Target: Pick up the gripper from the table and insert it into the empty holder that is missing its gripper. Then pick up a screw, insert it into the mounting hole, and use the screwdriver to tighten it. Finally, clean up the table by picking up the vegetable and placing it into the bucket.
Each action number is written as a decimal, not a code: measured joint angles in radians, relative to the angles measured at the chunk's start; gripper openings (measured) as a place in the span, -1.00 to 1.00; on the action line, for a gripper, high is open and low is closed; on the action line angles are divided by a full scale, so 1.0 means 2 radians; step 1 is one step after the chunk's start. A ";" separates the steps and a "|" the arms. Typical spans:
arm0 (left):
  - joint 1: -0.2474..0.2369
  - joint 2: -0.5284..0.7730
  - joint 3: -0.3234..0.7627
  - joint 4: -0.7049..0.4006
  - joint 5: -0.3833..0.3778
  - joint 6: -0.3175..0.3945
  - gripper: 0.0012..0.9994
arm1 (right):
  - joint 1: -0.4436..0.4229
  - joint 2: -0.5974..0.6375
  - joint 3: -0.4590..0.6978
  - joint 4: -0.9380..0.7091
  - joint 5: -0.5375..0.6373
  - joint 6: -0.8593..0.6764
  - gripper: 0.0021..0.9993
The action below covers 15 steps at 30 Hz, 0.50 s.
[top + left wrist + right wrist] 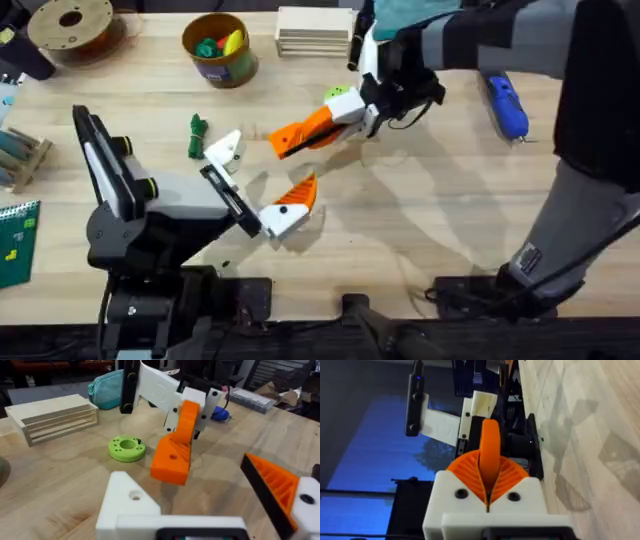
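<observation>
Only the first step is underway. The right gripper (345, 112) is clamped on the orange fingertip (305, 132) and holds it in the air, near the bare white holder (226, 149) but apart from it and not yet seated. The left gripper (258, 178) stands wide open. No screw is fitted. The blue screwdriver (507, 105) lies untouched on the table (420, 230), and the green vegetable (197, 135) lies beside the holder, well short of the bucket (218, 62).
</observation>
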 joint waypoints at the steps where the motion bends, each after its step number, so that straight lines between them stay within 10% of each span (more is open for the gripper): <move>1: 0.000 0.000 0.000 0.000 0.000 0.000 0.94 | 0.004 0.000 0.000 0.003 0.000 0.000 -0.99; 15: 0.000 0.000 0.000 0.000 0.000 0.000 0.94 | 0.040 0.000 0.000 0.165 -0.001 0.108 -0.99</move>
